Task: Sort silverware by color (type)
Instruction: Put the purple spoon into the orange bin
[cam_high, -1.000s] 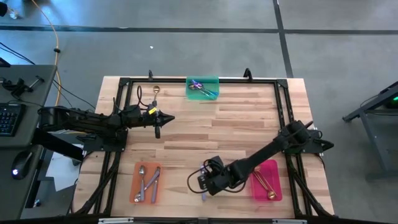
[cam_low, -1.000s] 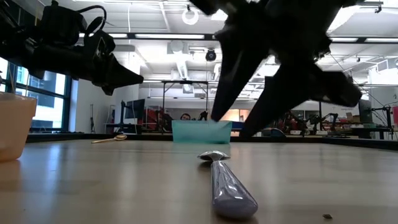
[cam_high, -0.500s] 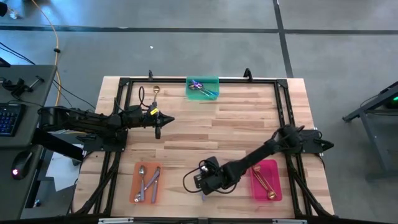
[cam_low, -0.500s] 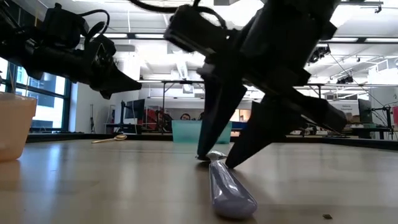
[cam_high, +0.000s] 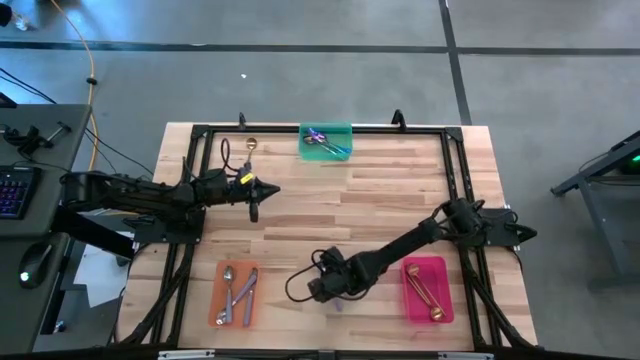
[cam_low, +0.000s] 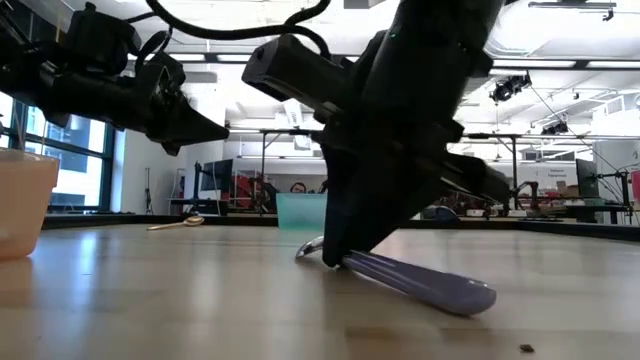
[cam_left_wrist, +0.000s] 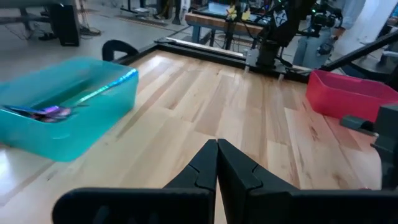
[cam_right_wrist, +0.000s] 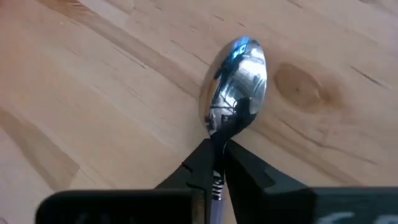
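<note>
Now right pincer (cam_right_wrist: 219, 149) grips 1 spoon (cam_right_wrist: 235, 78).

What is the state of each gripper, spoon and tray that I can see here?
Right gripper: shut on the silver spoon's neck.
Silver spoon: still lying on the table.
Left gripper: shut, empty, hovering above the table.
Gold spoon: lying loose at the table's far edge.
Orange tray: holds silver spoons.
Green tray: holds iridescent spoons.
Pink tray: holds gold spoons.
</note>
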